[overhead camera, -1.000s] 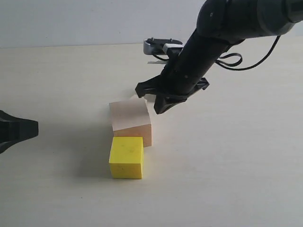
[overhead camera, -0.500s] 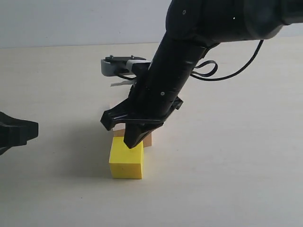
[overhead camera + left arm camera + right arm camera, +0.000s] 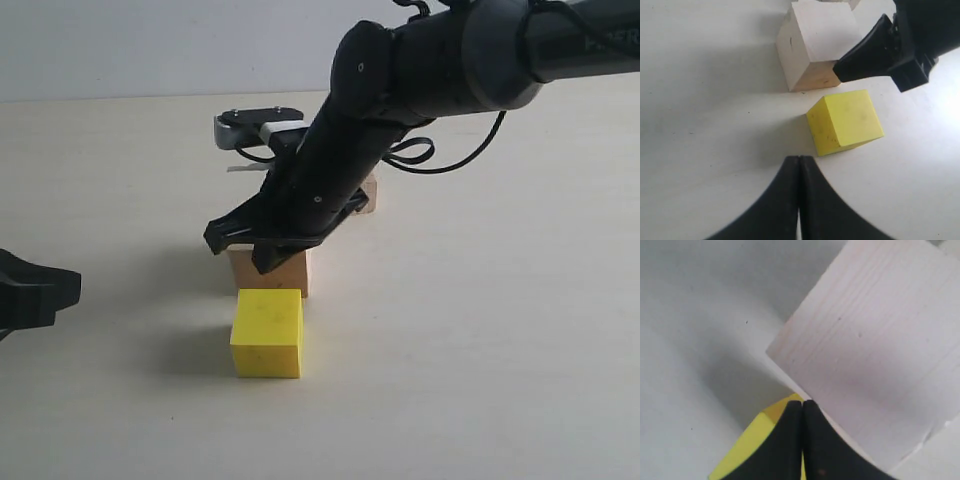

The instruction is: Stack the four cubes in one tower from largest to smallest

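**Both pincers closed and empty beside two cubes**

Exterior view: the right gripper (image 3: 264, 264), jaws pressed together and holding nothing, points down in front of the large pale wood cube (image 3: 290, 278). Contact cannot be judged. The yellow cube (image 3: 267, 333) sits on the table (image 3: 480, 350) just in front of it. A small wood cube (image 3: 368, 196) peeks out behind the arm. The left gripper (image 3: 72, 287) is at the left edge.

Left wrist view: the left gripper (image 3: 799, 161) is closed, empty, near the yellow cube (image 3: 845, 120), with the pale cube (image 3: 815, 35) beyond.

Right wrist view: only here, the closed tips (image 3: 802, 407) meet over the pale cube's (image 3: 875, 340) edge.
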